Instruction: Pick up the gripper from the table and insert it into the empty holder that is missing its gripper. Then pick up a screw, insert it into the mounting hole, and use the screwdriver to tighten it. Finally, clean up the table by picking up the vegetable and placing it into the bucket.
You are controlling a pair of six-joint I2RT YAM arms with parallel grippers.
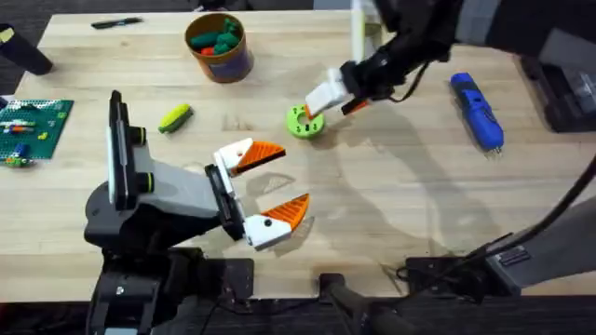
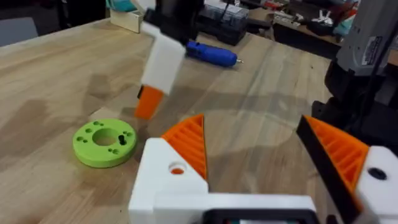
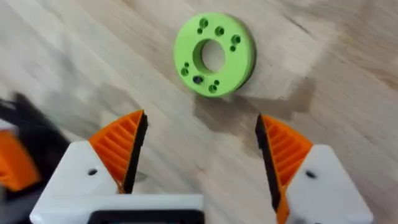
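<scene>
Pale wood forms the desk (image 1: 391, 205), described here from left to right in the overhead view. The yellow-green vegetable (image 1: 175, 117) lies at the left, its long axis slanting, with the bucket (image 1: 220, 45) beyond it and already holding green and red pieces. The left gripper (image 1: 272, 184) rests at centre with its orange-padded fingers spread wide and nothing between them; by judgement it is the nearer arm to the vegetable, which lies up and to its left. The green disc (image 1: 304, 121) sits just right of centre, and the right gripper (image 1: 328, 102) hangs just beside and above it, fingers likewise wide apart and empty, the disc lying ahead of them. The blue screwdriver (image 1: 477, 111) lies at far right, lengthwise toward the desk's rear, nearer the right arm.
</scene>
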